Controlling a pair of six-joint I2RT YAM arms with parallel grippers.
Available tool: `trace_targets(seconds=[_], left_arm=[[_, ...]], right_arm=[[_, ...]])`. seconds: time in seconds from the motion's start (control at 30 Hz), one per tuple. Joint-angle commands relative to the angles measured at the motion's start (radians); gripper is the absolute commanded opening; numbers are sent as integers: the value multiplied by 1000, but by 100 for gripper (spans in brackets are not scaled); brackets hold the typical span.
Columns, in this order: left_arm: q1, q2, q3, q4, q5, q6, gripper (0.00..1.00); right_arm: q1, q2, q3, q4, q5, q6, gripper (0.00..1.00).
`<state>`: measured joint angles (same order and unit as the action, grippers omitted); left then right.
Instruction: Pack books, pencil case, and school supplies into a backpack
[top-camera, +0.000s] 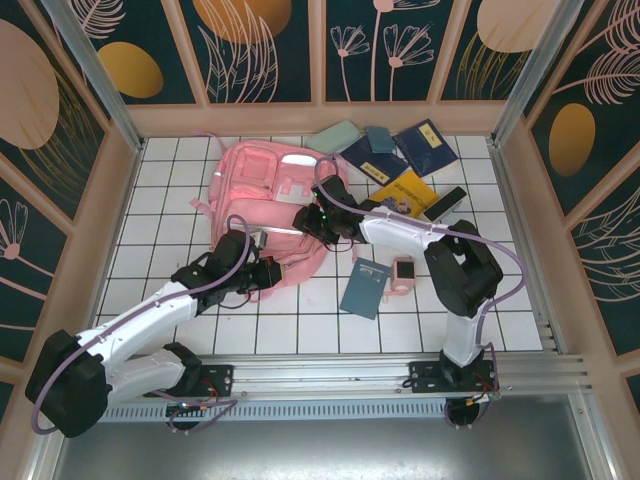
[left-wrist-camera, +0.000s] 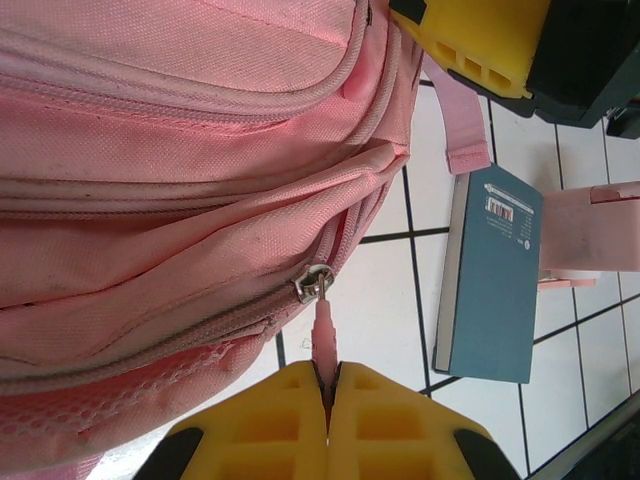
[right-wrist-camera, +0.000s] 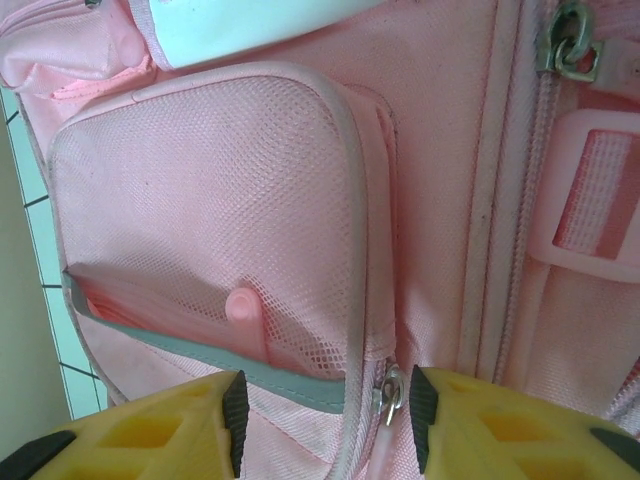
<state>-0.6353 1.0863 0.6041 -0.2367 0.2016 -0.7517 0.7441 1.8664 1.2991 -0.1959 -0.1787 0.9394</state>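
Left pincer (left-wrist-camera: 328, 372) pressed together on zipper pull (left-wrist-camera: 322, 335) of pink backpack (top-camera: 262, 190), lying mid-surface. Right pincer (right-wrist-camera: 328, 405) spread over mesh pocket (right-wrist-camera: 200, 230). Risk: thin pull slips free, or unanchored backpack drags and zipper jams.

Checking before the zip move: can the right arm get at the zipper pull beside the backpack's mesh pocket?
Probably yes. The right arm has open jaws either side of the zipper pull, by the mesh pocket of the backpack; nothing blocks it.

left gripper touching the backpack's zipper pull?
Touching. The left wrist view shows the left gripper shut on the pink zipper pull, with the tab pinched at its tip.
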Motion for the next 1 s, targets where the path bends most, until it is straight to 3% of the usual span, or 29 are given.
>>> trace_targets(seconds=[0.0, 0.3, 0.5, 0.53, 0.97], left_arm=[[-6, -12, 5, 36, 11, 18, 0], [-7, -6, 13, 35, 13, 26, 0], [-6, 3, 7, 40, 9, 36, 0], [-7, 3, 7, 38, 3, 40, 0], [-6, 1, 62, -104, -138, 98, 0]], right_arm=[[1, -9, -1, -22, 9, -30, 48], [13, 117, 83, -15, -55, -33, 44], [2, 119, 109, 10, -95, -33, 2], [-3, 105, 110, 12, -97, -35, 0], [-96, 10, 216, -107, -182, -37, 0]])
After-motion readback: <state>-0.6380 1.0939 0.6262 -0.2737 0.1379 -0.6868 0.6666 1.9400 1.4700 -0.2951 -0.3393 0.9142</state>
